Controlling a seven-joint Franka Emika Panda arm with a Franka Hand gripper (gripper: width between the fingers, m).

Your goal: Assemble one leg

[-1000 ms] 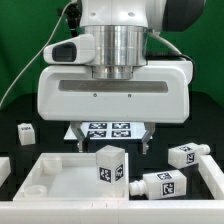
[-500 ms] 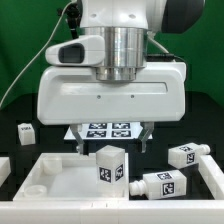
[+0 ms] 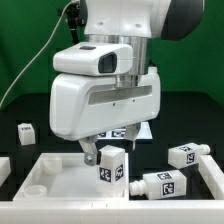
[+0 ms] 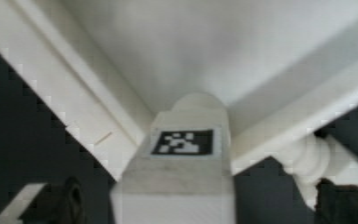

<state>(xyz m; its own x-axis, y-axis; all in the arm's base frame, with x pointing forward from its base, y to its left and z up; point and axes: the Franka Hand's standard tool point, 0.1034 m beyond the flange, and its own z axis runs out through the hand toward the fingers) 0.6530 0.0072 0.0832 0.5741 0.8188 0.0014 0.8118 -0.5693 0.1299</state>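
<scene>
A leg [image 3: 111,166] stands upright on the large white tabletop [image 3: 45,178], with a tag on its side. My gripper [image 3: 108,157] has come down over it, one finger on each side of its top. In the wrist view the leg [image 4: 190,165] stands with a gap on each side between the dark fingers [image 4: 55,205], with its tag facing the camera. The jaws stand apart and I see no squeeze on the leg. The gripper [image 4: 194,208] is open.
Two more legs lie on their sides at the exterior view's right, one [image 3: 160,184] by the tabletop's edge and one [image 3: 186,154] further back. A small white tagged cube [image 3: 25,131] sits at the left. The marker board [image 3: 130,131] shows partly behind the hand.
The hand has turned about its vertical axis but has otherwise hardly moved. The parts have not moved.
</scene>
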